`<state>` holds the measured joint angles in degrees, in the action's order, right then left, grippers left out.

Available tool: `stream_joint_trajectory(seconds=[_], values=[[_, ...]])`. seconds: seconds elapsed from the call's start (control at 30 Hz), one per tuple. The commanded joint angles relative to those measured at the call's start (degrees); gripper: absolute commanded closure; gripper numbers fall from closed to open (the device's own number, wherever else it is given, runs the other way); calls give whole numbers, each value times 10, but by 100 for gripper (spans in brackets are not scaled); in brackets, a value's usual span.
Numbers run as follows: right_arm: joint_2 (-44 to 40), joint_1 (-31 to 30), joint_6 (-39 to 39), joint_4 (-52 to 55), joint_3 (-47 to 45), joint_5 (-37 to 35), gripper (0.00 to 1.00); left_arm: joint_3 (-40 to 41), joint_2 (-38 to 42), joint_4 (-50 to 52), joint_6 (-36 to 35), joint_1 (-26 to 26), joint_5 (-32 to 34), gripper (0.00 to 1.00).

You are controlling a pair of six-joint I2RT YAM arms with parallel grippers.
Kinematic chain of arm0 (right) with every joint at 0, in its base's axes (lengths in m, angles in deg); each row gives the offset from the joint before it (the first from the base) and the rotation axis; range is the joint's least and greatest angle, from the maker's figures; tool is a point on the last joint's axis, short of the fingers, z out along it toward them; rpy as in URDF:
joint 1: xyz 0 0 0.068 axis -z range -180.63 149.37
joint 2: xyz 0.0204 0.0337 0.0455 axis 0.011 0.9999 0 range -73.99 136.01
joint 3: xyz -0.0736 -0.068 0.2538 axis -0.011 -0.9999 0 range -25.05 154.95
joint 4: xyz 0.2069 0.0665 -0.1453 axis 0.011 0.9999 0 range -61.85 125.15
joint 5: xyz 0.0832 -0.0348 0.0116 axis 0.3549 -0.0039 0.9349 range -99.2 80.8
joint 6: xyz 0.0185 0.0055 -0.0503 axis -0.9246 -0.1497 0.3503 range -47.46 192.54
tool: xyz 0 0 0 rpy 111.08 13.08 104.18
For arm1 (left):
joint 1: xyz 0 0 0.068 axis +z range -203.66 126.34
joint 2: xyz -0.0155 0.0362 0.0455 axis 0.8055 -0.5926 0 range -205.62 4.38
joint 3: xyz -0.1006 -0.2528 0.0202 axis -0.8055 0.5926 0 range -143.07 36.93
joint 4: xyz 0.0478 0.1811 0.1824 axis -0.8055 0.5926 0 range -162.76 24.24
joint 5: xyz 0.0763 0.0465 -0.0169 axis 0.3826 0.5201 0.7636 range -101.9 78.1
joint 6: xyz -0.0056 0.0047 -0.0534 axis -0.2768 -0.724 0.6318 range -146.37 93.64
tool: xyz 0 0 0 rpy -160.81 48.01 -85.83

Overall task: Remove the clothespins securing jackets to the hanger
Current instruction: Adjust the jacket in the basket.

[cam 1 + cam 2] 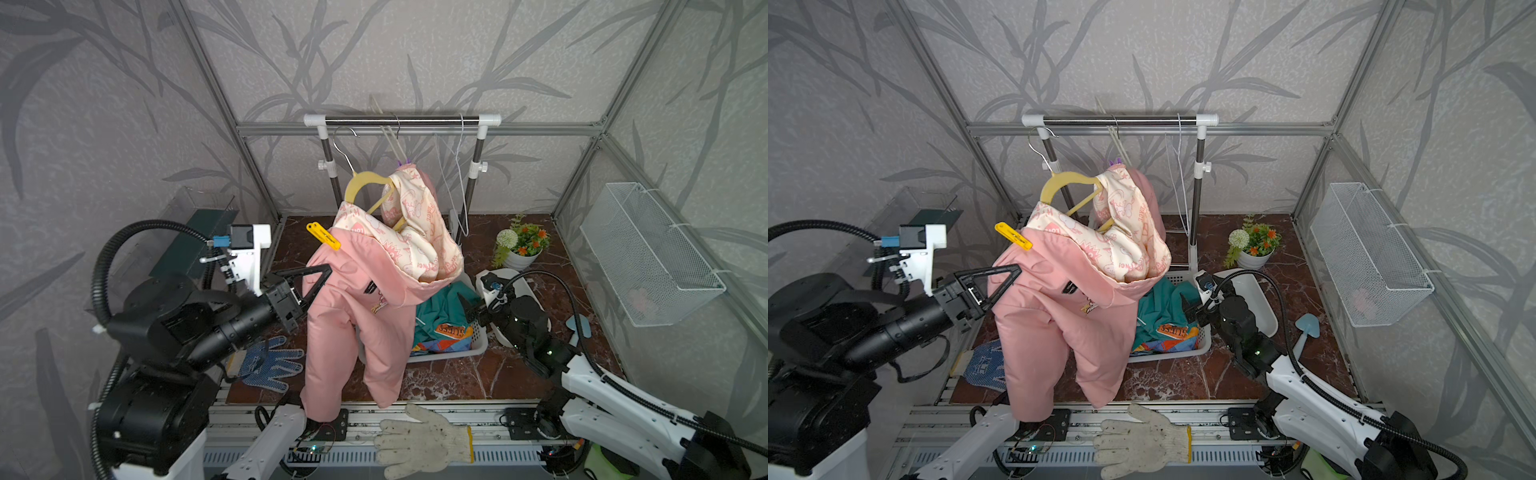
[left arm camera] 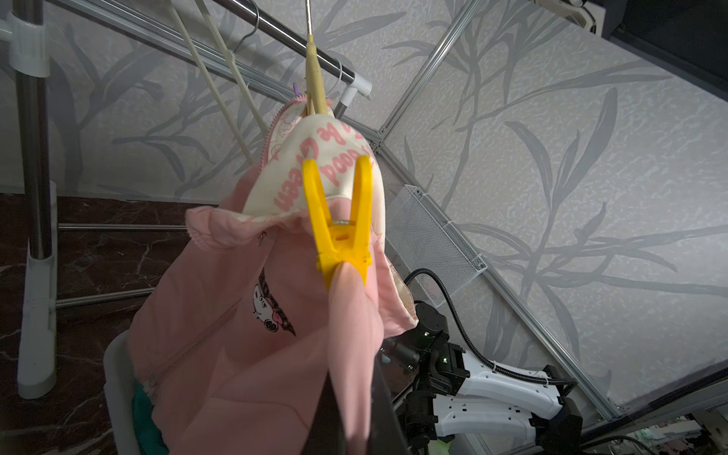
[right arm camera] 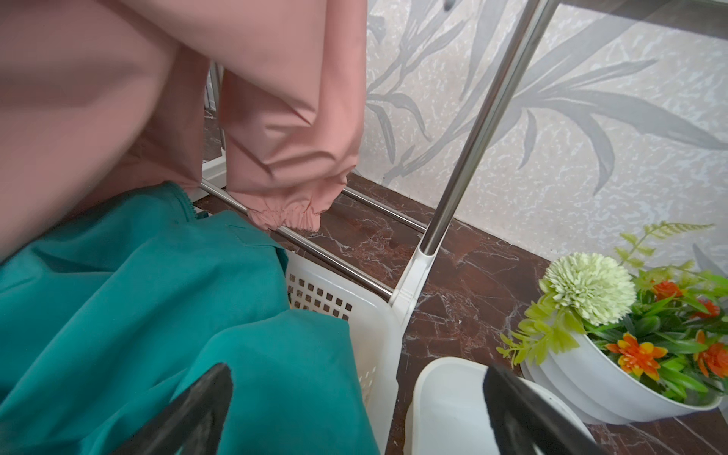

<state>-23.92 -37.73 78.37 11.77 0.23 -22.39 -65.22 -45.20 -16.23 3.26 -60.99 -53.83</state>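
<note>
The pink jacket (image 1: 357, 316) (image 1: 1050, 316) is on a yellow hanger (image 1: 361, 183) held up off the rail. A yellow clothespin (image 1: 323, 236) (image 2: 340, 224) is clipped on its shoulder, handles pointing up. My left gripper (image 1: 326, 272) (image 2: 356, 413) is shut on a fold of the pink jacket's shoulder just below that clothespin. A small purple piece (image 1: 404, 162) shows at the jacket's far shoulder. My right gripper (image 1: 467, 309) (image 3: 356, 388) is open and holds nothing, low over the edge of a white basket (image 3: 354, 307) holding the teal jacket (image 3: 157, 315) and the rainbow one (image 1: 444, 345).
A white tub (image 3: 453, 394) and a flower pot (image 1: 521, 249) stand right of the basket. A wire basket (image 1: 652, 253) hangs on the right wall. A blue-dotted glove (image 1: 270, 361) lies at left, a white glove (image 1: 419, 440) on the front rail.
</note>
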Motion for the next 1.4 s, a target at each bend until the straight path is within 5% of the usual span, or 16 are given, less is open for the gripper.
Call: stream_joint_trajectory(seconds=[0.0,0.27,0.4,0.67,1.37], values=[[12,26,-14,-24,-10,9,0,-15,-17,-101,-71,4,-54,100],[120,94,-3,-152,9,110,1,-71,-61,-44,-234,4,-82,100],[218,115,10,-233,47,153,1,-70,-63,-36,-261,4,-89,100],[367,126,59,-331,140,181,1,-48,-67,-44,-269,4,-95,100],[511,83,110,-450,257,221,5,-2,-70,-143,-178,4,-160,100]])
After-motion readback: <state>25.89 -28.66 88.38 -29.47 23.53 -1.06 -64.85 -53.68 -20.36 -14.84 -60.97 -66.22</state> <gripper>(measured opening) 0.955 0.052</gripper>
